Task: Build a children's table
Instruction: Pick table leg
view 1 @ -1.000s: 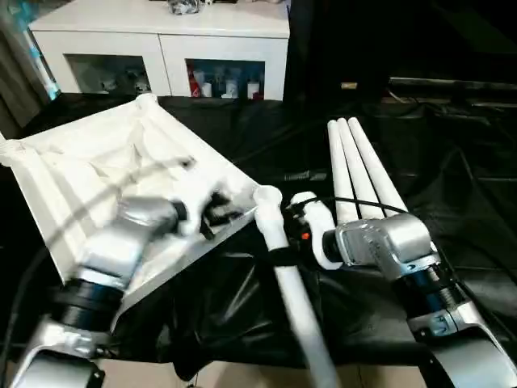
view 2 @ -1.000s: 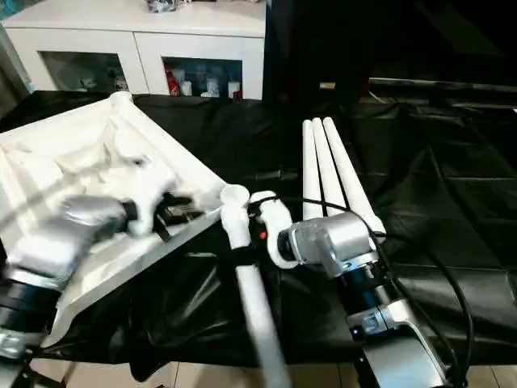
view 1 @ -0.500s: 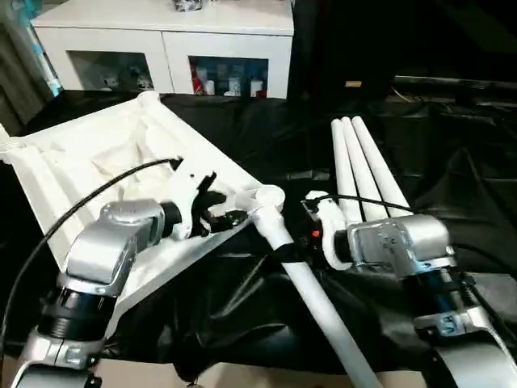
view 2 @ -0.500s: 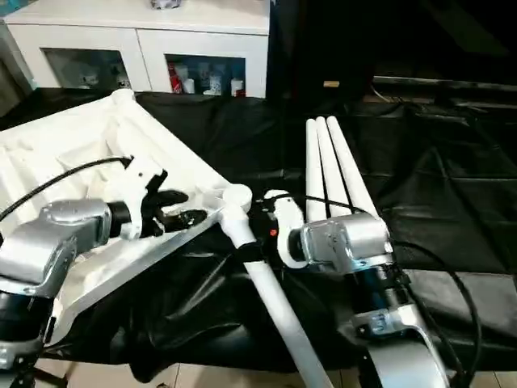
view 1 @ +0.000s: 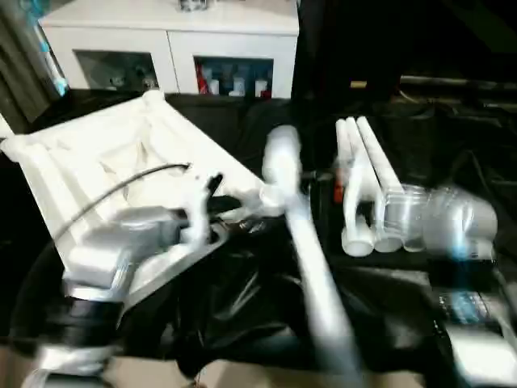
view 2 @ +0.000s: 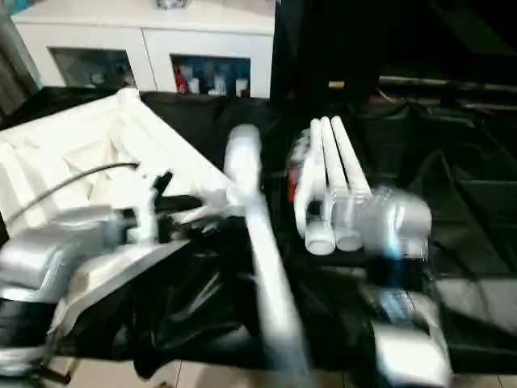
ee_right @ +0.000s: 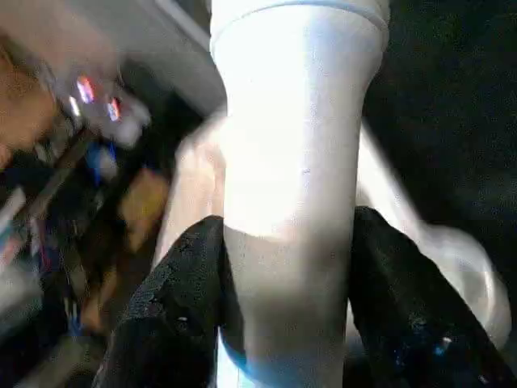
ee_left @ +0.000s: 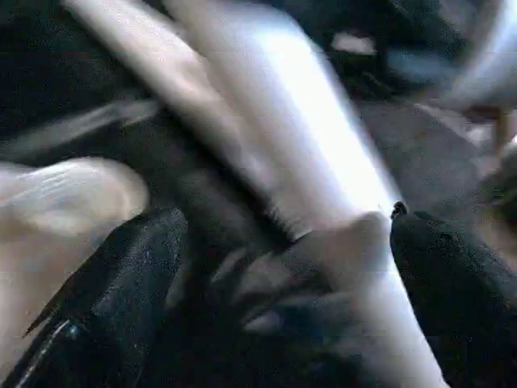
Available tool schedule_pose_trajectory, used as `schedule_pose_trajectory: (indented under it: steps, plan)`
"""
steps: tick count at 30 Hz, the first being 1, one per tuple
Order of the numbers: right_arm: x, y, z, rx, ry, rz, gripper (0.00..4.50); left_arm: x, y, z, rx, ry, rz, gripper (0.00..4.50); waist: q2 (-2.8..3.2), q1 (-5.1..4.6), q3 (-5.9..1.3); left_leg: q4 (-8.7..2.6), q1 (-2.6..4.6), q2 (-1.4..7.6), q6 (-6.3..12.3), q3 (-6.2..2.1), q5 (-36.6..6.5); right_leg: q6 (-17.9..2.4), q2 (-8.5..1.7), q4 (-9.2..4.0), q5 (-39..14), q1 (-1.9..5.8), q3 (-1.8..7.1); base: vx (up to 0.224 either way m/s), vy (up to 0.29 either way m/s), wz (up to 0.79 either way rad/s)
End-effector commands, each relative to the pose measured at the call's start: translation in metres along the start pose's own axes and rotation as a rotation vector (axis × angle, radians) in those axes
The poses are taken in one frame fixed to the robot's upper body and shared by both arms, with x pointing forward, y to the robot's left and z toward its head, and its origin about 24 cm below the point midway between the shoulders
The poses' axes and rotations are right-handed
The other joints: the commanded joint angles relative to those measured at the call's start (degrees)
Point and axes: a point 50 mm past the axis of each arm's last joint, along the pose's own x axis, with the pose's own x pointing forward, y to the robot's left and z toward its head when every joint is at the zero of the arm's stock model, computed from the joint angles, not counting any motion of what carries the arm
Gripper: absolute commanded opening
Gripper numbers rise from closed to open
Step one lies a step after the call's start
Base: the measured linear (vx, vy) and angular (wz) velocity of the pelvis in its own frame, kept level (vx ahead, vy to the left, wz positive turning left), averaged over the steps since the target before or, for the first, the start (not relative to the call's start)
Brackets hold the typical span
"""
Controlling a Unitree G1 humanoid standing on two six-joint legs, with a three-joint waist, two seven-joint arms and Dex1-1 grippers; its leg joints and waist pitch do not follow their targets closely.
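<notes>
Gripped by right hand (ee_right: 287,323), leg (view 1: 303,250) points away.

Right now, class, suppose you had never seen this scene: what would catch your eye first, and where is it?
First, the long white leg running down the middle of the head view, clamped between the right gripper's black fingers. To its left lies the white tabletop, ribbed underside up on the black cloth, with the left gripper spread open at its right corner. To the right, three more legs lie side by side.
</notes>
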Motion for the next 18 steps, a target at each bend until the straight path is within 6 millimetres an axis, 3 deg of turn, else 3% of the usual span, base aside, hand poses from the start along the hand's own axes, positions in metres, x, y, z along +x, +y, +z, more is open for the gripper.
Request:
schedule_pose_trajectory:
  steps: [1,2,6,8,9,13,18]
  plan:
    - [-0.004,-0.011,0.005,0.063,-0.077,-0.049,1.87,-0.001,0.001,0.004,-0.031,-0.022,0.016,4.50,0.45,-0.11,-4.12,-3.89,-0.16,1.24,-1.35,-0.28,-5.19,-9.68,-3.06,-4.19,-7.54,3.36,2.79,0.000,0.000,0.00]
    - [-0.003,-0.013,0.011,0.072,-0.136,-0.077,1.87,0.003,-0.001,0.002,-0.052,-0.023,0.004,4.50,0.40,-0.15,-4.29,-3.73,-0.25,1.23,-1.22,-0.17,-3.70,-10.23,-3.22,-3.98,-4.97,3.49,2.82,0.000,0.000,0.00]
    - [-0.001,-0.030,0.030,0.186,-0.370,-0.258,1.86,0.016,-0.010,-0.009,-0.114,0.000,-0.026,4.50,0.32,-0.11,-4.54,-3.56,-0.43,0.96,-0.92,-0.05,-2.44,-10.88,-3.19,-3.73,-3.31,3.63,2.68,0.000,0.000,0.00]
    - [-0.001,-0.032,0.036,0.224,-0.438,-0.293,1.86,0.017,-0.013,-0.011,-0.117,0.004,-0.038,4.50,0.24,-0.17,-4.73,-3.26,-0.78,0.79,0.31,0.01,-0.32,-10.72,-2.94,-3.19,0.61,3.69,2.70,0.000,0.000,0.00]
    - [-0.002,-0.033,0.040,0.246,-0.479,-0.305,1.86,0.016,-0.015,-0.011,-0.119,0.005,-0.051,4.50,-0.23,-0.28,-4.69,-3.32,-0.98,0.78,0.75,0.01,-0.09,-10.59,-2.88,-3.20,1.08,3.77,2.66,0.000,0.000,0.00]
    - [-0.003,-0.035,0.047,0.311,-0.539,-0.308,1.86,0.011,-0.014,-0.018,-0.079,0.063,-0.027,4.50,0.11,-0.25,-4.54,-3.28,-0.95,0.76,1.70,0.08,-1.06,-9.57,-2.80,-3.30,-0.49,3.57,2.56,0.000,0.000,0.00]
    - [-0.002,-0.035,0.055,0.340,-0.581,-0.305,1.86,0.002,-0.004,-0.024,-0.044,0.110,0.042,4.50,0.26,-0.46,-4.39,-3.37,-0.75,0.81,0.82,0.11,-2.77,-8.64,-2.67,-3.48,-3.43,3.38,2.51,0.000,0.000,0.00]
